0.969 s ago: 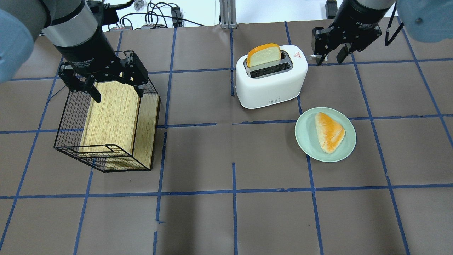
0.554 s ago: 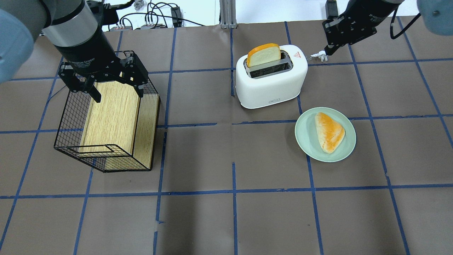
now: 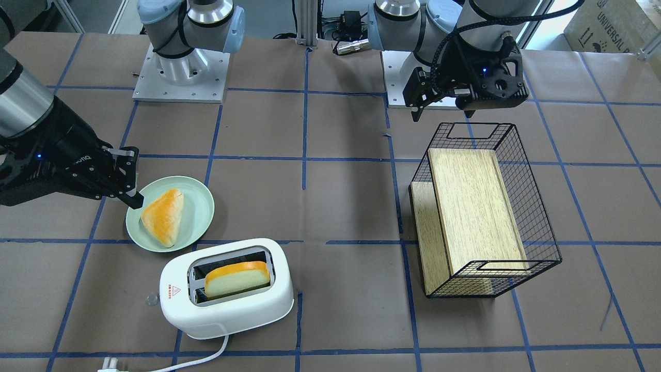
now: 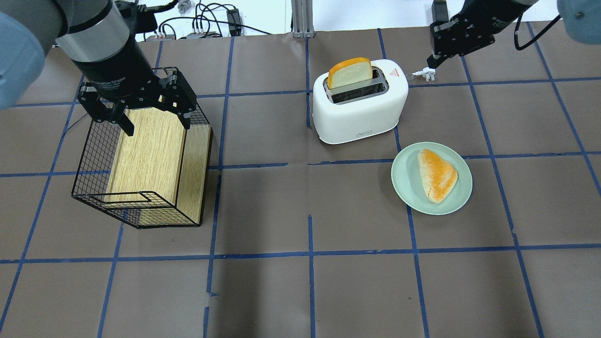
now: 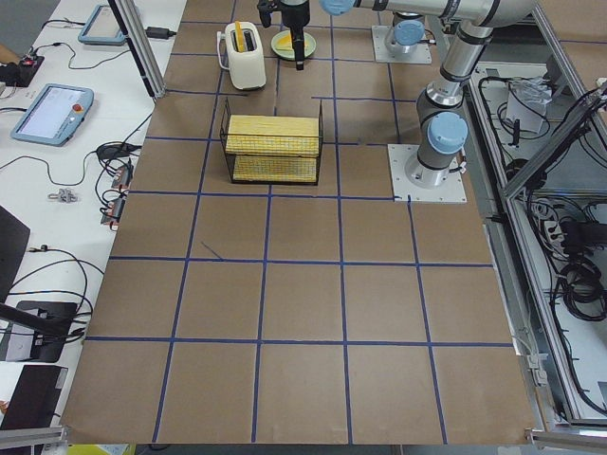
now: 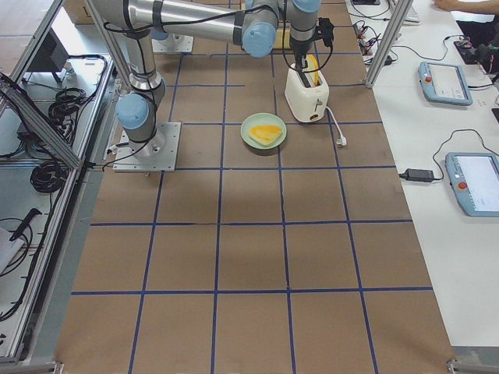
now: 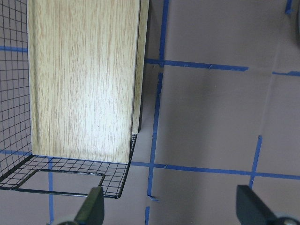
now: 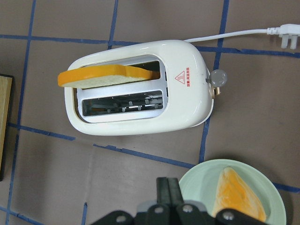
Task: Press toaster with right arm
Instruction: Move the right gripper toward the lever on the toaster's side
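Toaster (image 4: 359, 110), bread (image 4: 350, 72) raised, stands at 12 o'clock from table (image 4: 263, 211) centre; right gripper (image 4: 431, 62), at its 2 o'clock, has just closed its fingers on nothing and turned, a closed tip apparently readied to push the lever knob (image 8: 218, 78) down.

Right gripper (image 4: 430, 62) closed up: fingers were spread wide a second ago, then came together by the next frame. It also tilted over, and its wrist pulled back toward the top-right corner of the overhead view. The tip ended up looking just beside the plug (image 4: 422, 73).
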{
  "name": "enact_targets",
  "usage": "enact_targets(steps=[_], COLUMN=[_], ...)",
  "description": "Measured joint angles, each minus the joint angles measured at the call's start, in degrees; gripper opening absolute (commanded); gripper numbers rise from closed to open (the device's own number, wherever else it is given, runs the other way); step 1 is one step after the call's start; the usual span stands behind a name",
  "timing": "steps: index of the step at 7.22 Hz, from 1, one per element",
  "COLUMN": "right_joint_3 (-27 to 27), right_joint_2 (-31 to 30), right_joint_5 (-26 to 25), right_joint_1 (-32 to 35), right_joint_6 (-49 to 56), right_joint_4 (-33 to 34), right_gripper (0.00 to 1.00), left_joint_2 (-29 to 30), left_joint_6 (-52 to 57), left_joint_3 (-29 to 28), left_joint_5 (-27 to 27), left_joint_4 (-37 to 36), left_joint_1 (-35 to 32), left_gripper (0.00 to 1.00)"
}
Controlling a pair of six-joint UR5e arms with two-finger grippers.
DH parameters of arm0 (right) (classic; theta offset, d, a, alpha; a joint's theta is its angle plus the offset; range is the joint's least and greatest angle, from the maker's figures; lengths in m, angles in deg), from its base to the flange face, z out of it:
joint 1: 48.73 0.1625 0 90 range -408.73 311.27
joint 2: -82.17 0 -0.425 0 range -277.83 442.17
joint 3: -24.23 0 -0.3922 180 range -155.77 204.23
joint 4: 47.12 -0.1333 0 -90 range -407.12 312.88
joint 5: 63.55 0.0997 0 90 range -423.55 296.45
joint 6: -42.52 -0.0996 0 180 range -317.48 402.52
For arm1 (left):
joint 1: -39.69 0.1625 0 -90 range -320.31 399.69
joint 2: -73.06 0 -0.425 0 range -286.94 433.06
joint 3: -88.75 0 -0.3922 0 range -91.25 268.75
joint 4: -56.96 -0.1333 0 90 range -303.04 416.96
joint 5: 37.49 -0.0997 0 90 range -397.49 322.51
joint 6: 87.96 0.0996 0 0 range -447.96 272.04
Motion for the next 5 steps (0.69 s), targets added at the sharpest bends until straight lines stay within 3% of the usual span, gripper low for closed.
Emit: enact_targets(steps=[5], right_joint_3=[-0.78], right_joint_2=[9.14], right_joint_5=[6.55], right_joint_1=[-5.14], right_joint_6=[4.13], right_joint_4=[5.80], right_gripper=[0.02], left_joint_2=[0.00], left_joint_6=[0.00], left_joint_3=[0.00], left_joint_5=[0.00], left_joint_4=[-0.02], left_joint_1=[0.00], left_gripper=[1.00])
